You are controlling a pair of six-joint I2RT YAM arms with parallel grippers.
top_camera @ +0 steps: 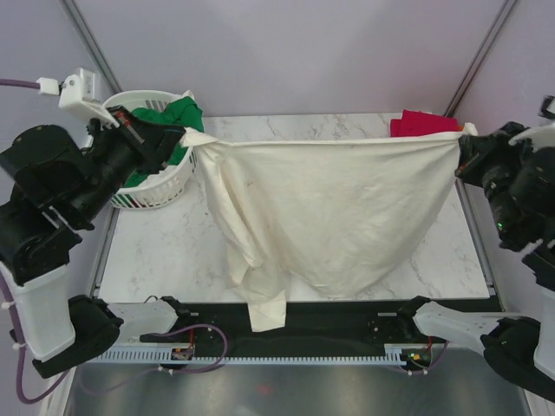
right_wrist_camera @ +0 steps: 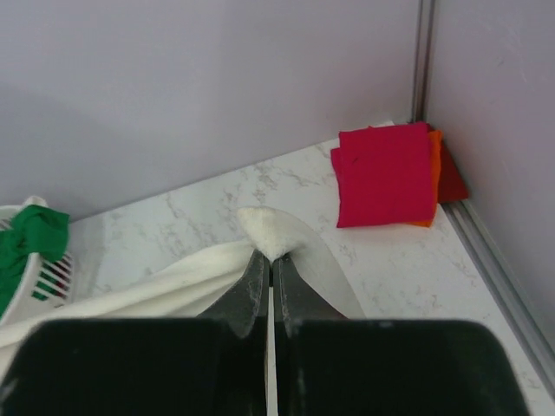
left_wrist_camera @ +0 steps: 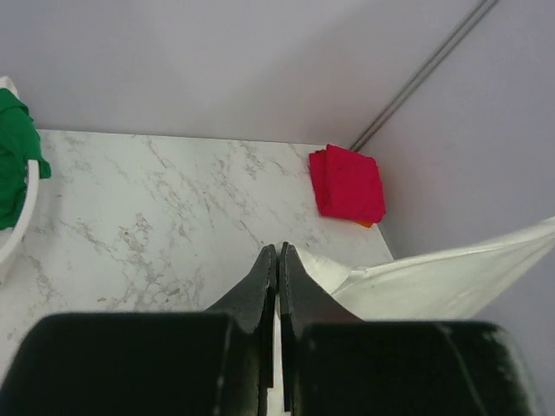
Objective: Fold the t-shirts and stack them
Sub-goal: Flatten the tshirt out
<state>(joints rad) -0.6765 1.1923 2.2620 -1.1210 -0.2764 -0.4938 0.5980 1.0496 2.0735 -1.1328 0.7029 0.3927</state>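
Note:
The large cream-white t-shirt (top_camera: 329, 208) hangs stretched between my two grippers above the marble table, its lower part sagging to the near edge. My left gripper (top_camera: 184, 137) is shut on its left corner; in the left wrist view the cloth (left_wrist_camera: 434, 282) runs off to the right of the closed gripper (left_wrist_camera: 278, 249). My right gripper (top_camera: 462, 143) is shut on the right corner, and a tuft of the cream-white shirt (right_wrist_camera: 270, 230) sticks out past the gripper (right_wrist_camera: 268, 257). A folded crimson-pink t-shirt (right_wrist_camera: 386, 176) lies on an orange one (right_wrist_camera: 434, 173) in the far right corner. A bright green t-shirt (top_camera: 169, 117) sits in the basket.
The white slotted laundry basket (top_camera: 160, 192) stands at the far left of the table, behind my left gripper. The folded stack (top_camera: 423, 123) lies against the back wall near the right frame post. Bare marble table (top_camera: 165, 251) shows to the left of the hanging shirt.

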